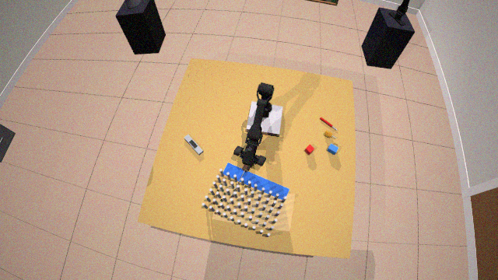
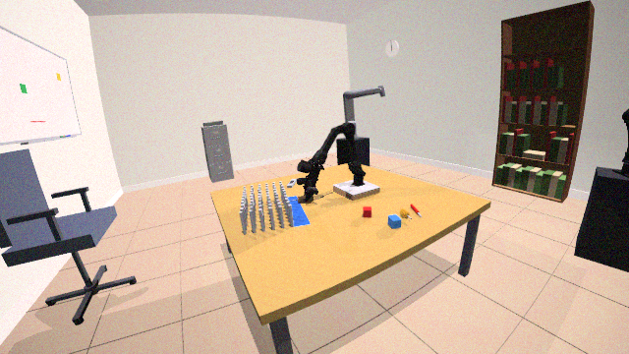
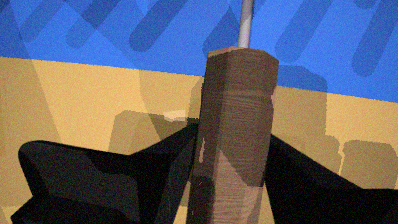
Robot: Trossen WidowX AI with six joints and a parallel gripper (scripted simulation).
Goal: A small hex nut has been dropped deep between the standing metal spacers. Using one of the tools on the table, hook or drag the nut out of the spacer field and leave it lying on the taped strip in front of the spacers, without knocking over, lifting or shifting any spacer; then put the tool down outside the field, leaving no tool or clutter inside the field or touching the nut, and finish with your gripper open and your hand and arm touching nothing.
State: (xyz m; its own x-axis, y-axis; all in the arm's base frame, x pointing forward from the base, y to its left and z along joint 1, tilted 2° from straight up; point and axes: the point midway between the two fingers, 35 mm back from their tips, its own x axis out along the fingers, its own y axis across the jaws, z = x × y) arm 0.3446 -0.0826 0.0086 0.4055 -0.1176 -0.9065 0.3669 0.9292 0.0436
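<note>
My gripper (image 1: 247, 166) (image 2: 307, 200) (image 3: 229, 135) is shut on the wooden handle (image 3: 240, 100) of a tool, just in front of the blue taped strip (image 1: 268, 186) (image 2: 301, 216) (image 3: 170, 30). The tool's thin metal shaft (image 3: 245, 25) runs from the handle over the strip and, in the top view, toward the front row of spacers. Its far end cannot be made out. The white-topped metal spacers (image 1: 249, 182) (image 2: 262, 208) stand upright in rows beyond the strip. The nut cannot be made out in any view; no nut shows on the part of the strip seen in the wrist view.
A red screwdriver (image 1: 327, 122) (image 2: 415, 209), a small yellow tool (image 1: 328, 134) (image 2: 404, 213), a red cube (image 1: 309, 149) (image 2: 367, 211) and a blue cube (image 1: 332, 148) (image 2: 394, 221) lie on one side of the arm. A grey device (image 1: 188, 139) lies on the other side.
</note>
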